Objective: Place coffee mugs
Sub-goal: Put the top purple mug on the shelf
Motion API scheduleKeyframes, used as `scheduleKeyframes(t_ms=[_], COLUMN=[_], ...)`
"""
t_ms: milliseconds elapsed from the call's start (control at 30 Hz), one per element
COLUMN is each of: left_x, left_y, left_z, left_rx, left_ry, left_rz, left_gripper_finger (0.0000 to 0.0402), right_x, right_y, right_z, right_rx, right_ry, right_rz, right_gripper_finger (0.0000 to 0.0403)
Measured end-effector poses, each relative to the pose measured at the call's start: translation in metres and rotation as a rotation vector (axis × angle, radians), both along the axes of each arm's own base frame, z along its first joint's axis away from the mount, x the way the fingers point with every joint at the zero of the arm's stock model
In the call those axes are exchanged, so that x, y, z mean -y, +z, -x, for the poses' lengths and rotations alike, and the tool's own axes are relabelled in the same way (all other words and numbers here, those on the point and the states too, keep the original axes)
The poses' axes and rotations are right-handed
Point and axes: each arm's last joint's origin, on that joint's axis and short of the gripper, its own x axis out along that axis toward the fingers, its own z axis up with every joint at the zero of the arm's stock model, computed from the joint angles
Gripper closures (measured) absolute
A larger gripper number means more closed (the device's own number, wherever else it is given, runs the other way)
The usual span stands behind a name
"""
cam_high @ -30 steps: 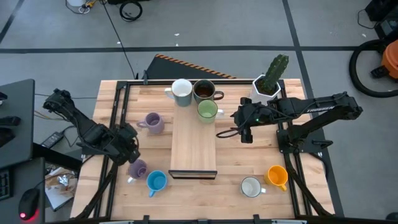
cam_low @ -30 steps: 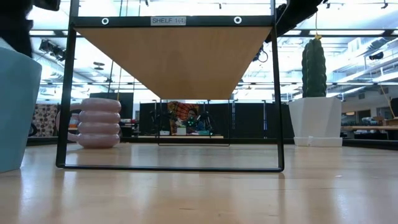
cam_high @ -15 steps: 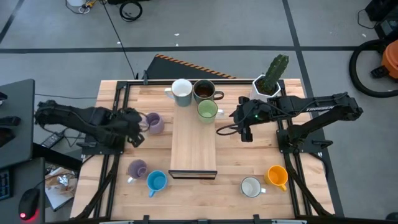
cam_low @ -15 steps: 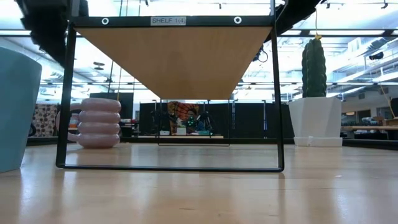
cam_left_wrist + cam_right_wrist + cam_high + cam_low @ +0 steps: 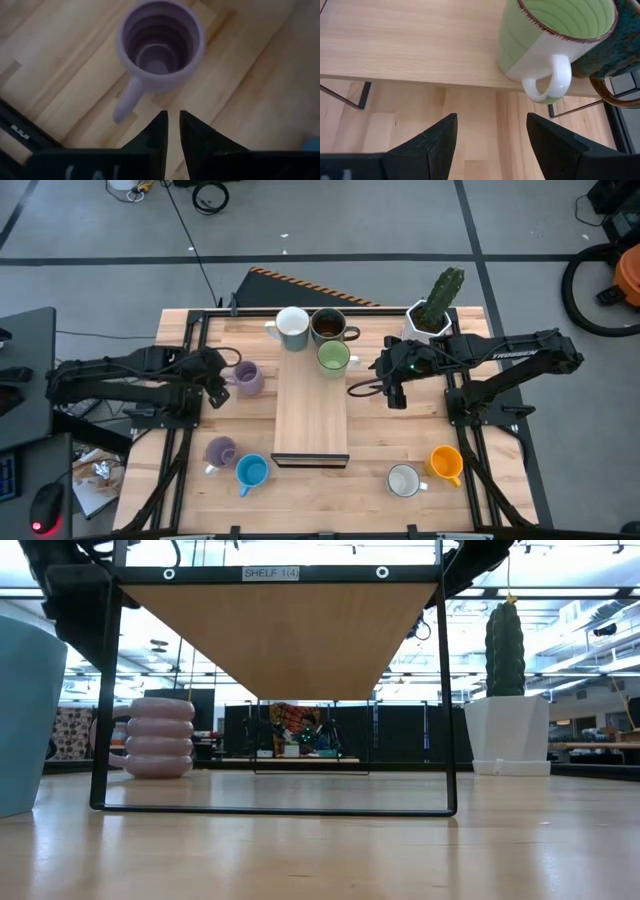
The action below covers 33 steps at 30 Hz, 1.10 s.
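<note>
In the high view a white mug (image 5: 292, 328), a dark brown mug (image 5: 330, 326) and a light green mug (image 5: 333, 358) stand at the far end of the raised wooden shelf (image 5: 312, 420). One lilac mug (image 5: 245, 377) stands on the table left of the shelf. Another lilac mug (image 5: 220, 450), a blue mug (image 5: 252, 471), a second white mug (image 5: 403, 480) and an orange mug (image 5: 447, 464) stand near the table's near edge. My left gripper (image 5: 212, 376) (image 5: 170, 125) is shut, just left of the first lilac mug (image 5: 160, 47), near its handle (image 5: 127, 100). My right gripper (image 5: 392, 380) (image 5: 490, 135) hangs open right of the green mug (image 5: 555, 35).
A white pot with a green cactus (image 5: 432, 305) stands at the far right, behind my right arm. The shelf's black metal frame (image 5: 275, 808) stands on the table. Bare tabletop lies between the shelf and the near right mugs.
My left gripper has swung from beside the lilac mug near the near left corner toward the far edge, and now points right at the lilac mug next to the shelf. No mug has moved.
</note>
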Motion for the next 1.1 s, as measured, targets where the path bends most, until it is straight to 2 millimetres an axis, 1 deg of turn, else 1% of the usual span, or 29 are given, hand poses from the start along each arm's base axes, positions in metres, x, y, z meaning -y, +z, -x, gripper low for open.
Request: scheduleKeyframes(t_ms=[267, 433, 533, 667, 867, 967, 1100], left_x=[-0.026, -0.045, -0.055, -0.058, -0.056, -0.056, -0.054], left_y=[-0.002, -0.009, -0.014, -0.016, -0.014, -0.014, -0.016], left_z=[0.005, 0.004, 0.0, -0.006, -0.003, -0.004, -0.003], left_rx=[-0.017, -0.059, -0.094, -0.081, -0.078, -0.078, -0.104], left_ry=[0.147, 0.209, 0.142, 0.012, -0.021, -0.02, -0.002], left_rz=[0.024, 0.099, 0.113, 0.115, 0.097, 0.101, 0.131], left_gripper_finger=[0.0365, 0.0381, 0.0388, 0.0386, 0.0354, 0.0324, 0.0275], right_x=[0.0, -0.001, -0.001, -0.001, -0.001, -0.001, -0.001], right_y=[0.0, 0.0, 0.0, 0.0, 0.0, 0.0, 0.0], right_z=[0.0, 0.0, 0.0, 0.0, 0.0, -0.001, -0.001], right_rx=[0.004, 0.008, 0.008, 0.008, 0.007, 0.007, 0.008], right_ry=[-0.008, -0.008, -0.002, 0.004, 0.005, 0.005, 0.001], right_rz=[-0.015, -0.02, -0.026, -0.032, -0.033, -0.032, -0.039], right_gripper_finger=[0.0158, 0.0158, 0.0158, 0.0158, 0.0158, 0.0158, 0.0158])
